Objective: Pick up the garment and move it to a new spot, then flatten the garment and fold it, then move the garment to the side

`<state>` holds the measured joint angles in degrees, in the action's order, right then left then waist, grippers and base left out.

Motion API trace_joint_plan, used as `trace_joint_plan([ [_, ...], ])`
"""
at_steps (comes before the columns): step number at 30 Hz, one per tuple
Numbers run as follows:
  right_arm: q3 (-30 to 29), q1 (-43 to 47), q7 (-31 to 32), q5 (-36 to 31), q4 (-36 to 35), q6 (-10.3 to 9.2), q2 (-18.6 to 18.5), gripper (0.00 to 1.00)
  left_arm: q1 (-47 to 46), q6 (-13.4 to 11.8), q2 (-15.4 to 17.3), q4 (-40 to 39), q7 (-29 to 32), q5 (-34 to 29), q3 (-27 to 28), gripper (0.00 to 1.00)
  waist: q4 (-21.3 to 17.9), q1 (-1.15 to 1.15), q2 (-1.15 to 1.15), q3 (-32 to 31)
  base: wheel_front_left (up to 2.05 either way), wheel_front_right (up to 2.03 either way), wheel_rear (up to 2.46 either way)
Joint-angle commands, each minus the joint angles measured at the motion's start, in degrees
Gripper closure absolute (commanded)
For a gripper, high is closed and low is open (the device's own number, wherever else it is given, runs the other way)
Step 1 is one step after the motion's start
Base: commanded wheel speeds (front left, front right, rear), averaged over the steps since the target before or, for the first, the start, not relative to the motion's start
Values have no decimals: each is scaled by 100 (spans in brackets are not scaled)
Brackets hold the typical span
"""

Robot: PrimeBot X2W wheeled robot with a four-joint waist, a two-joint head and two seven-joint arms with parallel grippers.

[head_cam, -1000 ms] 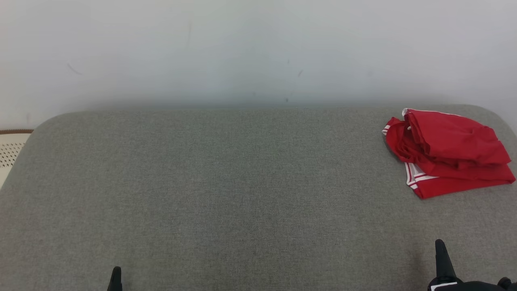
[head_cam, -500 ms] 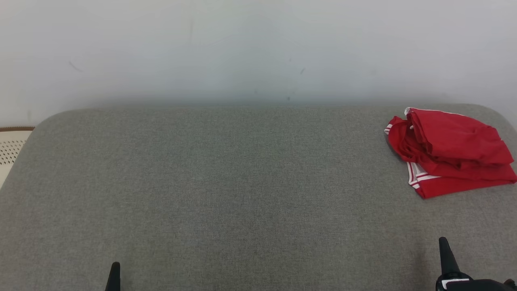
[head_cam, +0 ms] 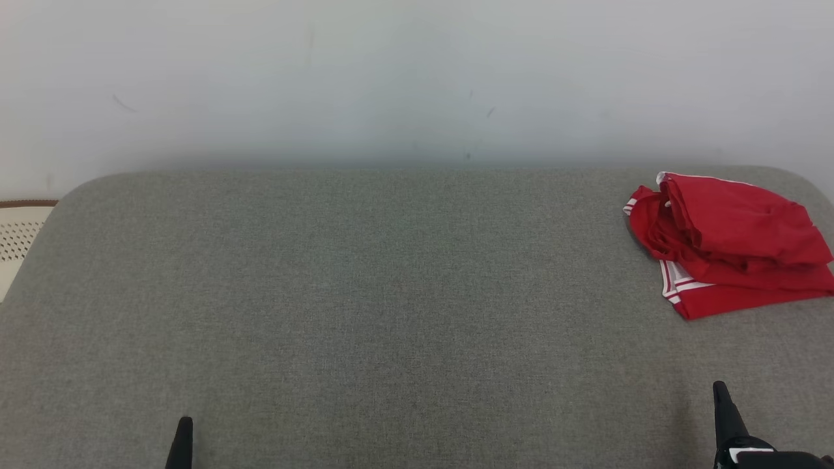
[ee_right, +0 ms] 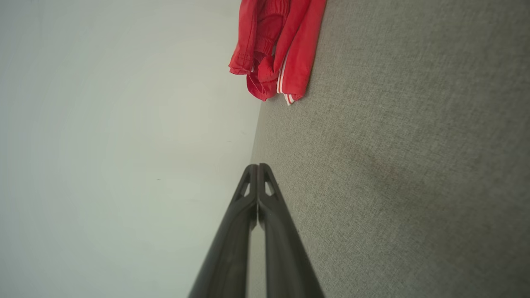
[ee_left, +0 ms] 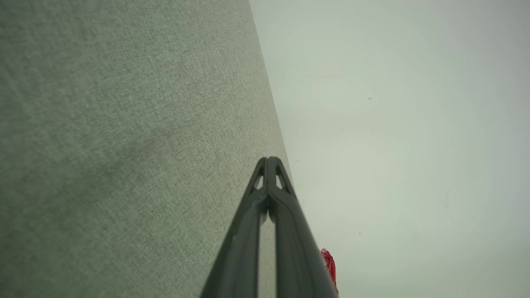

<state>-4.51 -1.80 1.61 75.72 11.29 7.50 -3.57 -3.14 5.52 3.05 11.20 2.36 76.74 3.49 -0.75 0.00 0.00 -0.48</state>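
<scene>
Currently looking down on a grey cushion (head_cam: 391,293) backed by a pale wall (head_cam: 391,78). Finds the red garment (head_cam: 730,244) at the far right corner, folded into a loose, rumpled stack with white stripes at its near left end. Lies flat on the fabric, just short of the far edge and close to the right edge. Touches nothing but the cushion.

Finds the left claw (head_cam: 181,436) at the near edge, left of the middle, as one dark point poking up. Seen along its own fingers from the left wrist: pressed tip to tip, fully closed, gripping nothing, over bare grey cloth, with a sliver of red just past them. Well apart from the garment.

Finds the right claw (head_cam: 721,397) at the near right corner, nearer the garment yet clear of it, with bare cushion between. From the right wrist: likewise closed tight, fingertips together, nothing between them, pointing along the cushion towards the wall, red bundle ahead and off to one side.

Notes a pale perforated thing (head_cam: 16,241) beyond the far left corner, partly cut off.
</scene>
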Motion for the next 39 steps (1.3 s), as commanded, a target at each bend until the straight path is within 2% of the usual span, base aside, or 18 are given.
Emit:
trace_joint_plan([
  [1,-25,-78,44,137,-37,-1,0,100,-99,48,14,13,27,131,36,100,2,0,0,2,0,0,0],
  [34,-294,-144,448,1710,-23,-1,38,100,-293,207,-2,275,431,1604,142,100,72,0,0,85,0,0,0],
  [39,-299,-146,458,1728,-21,-1,43,100,-283,211,-4,277,441,1596,146,100,74,0,0,88,0,0,0],
])
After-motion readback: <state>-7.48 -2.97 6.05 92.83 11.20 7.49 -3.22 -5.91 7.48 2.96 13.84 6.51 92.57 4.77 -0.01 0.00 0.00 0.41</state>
